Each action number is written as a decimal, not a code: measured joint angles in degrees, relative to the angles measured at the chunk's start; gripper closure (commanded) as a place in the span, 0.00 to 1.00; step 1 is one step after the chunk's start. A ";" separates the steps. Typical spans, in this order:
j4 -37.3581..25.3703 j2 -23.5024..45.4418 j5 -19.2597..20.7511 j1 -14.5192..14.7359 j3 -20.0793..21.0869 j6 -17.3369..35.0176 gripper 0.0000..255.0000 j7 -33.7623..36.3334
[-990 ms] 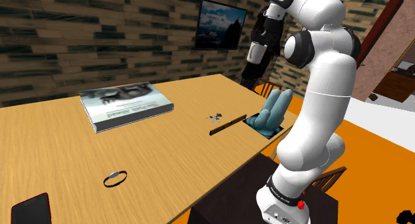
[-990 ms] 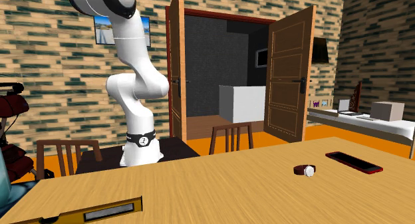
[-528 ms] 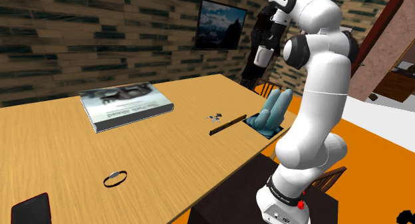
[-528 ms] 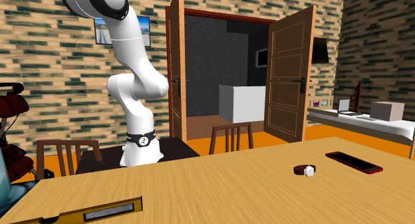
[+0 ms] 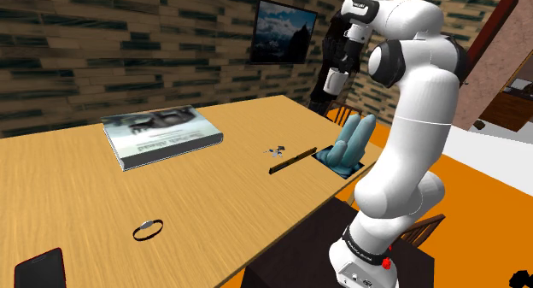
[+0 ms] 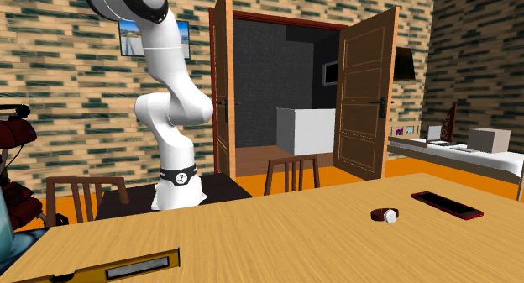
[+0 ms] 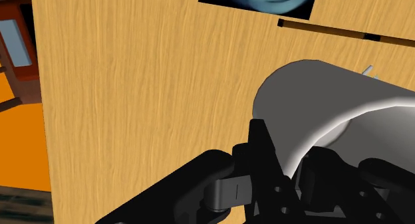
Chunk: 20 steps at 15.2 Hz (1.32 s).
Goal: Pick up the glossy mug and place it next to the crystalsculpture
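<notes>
**A:** What sort of place is this?

**B:** A home, and by the look of it a dining or living room. It has brick walls [image 6: 67, 88], an orange floor [image 5: 491, 191] and a long wooden table [image 5: 68, 192] with wooden chairs [image 6: 292, 161] drawn up to it.

**A:** Anything more homely than the furniture?

**B:** A framed landscape picture [image 5: 284, 32] hangs on the wall. 2 panelled wooden doors [image 6: 365, 96] stand open onto another room. Household bits lie on the table: 1 large book [image 5: 161, 134], a wristwatch [image 6: 385, 214] and a phone.

**A:** So not a lab or a workshop?

**B:** No, these are domestic furnishings and personal belongings.
</notes>
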<state>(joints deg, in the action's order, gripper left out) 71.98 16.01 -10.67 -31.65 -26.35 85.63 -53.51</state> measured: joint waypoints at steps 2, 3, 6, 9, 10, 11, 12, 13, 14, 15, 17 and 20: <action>2.86 -0.81 0.37 0.43 0.03 2.11 1.00 -0.04; 4.16 -1.17 0.54 0.65 0.06 3.08 1.00 0.00; 7.01 -1.64 0.76 1.02 0.15 5.51 1.00 -0.01; 10.30 -2.43 1.09 1.51 0.25 8.09 1.00 0.07; 11.40 -2.62 1.16 1.59 0.26 9.01 1.00 -0.01; 12.20 -2.66 1.17 1.60 0.25 9.77 1.00 -0.13; 13.14 -2.82 1.23 1.69 0.26 10.55 1.00 -0.17; 14.00 -2.89 1.25 1.75 0.28 11.35 1.00 -0.22; 14.83 -2.96 1.26 1.74 0.26 12.10 1.00 -0.38; 15.86 -3.13 1.32 1.91 0.32 12.98 1.00 -0.29; 17.45 -3.02 1.24 1.96 0.36 14.66 1.00 -0.49; 19.79 -3.07 1.19 2.16 0.46 16.95 1.00 -0.58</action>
<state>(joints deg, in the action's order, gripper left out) 91.76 12.94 -9.47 -29.50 -25.89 102.58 -54.09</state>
